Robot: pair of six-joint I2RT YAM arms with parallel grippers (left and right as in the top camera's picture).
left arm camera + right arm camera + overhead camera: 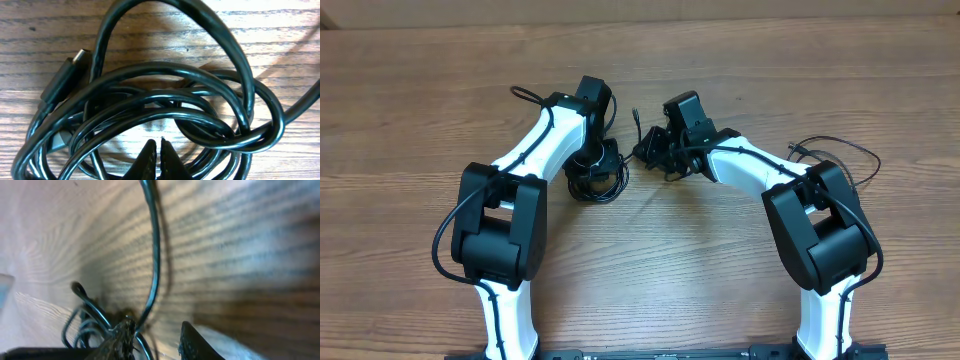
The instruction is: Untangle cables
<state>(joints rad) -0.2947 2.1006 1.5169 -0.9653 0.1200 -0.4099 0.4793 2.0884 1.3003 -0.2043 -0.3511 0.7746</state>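
Wooden table [740, 60], pale brown, grain running left to right. Both white arms reach in toward the middle from the near edge.

Left gripper [156, 142]: hangs directly over a coiled cable bundle [165, 100] lying flat on the wood. Fingertips [148, 159] pressed together, only a hairline between them, nothing seen in it. The bundle is several overlapping black loops, with one larger loop arching over the top. A plug end [67, 75] with a silvery tip lies at the coil's left side. From overhead the coil [596, 186] sits just under the left wrist.

Right gripper [156, 325]: view blurred and tilted. Fingers [192, 340] stand well apart. A knot of thin black cords [87, 322] bunches against the other finger. Single black strand [155, 255] rises from the gap out of the frame's top. Overhead shows this gripper [655, 150] just right of the coil.

A loose thin cable [850, 148] lies in open loops beside the right arm's elbow, well apart from the coil.
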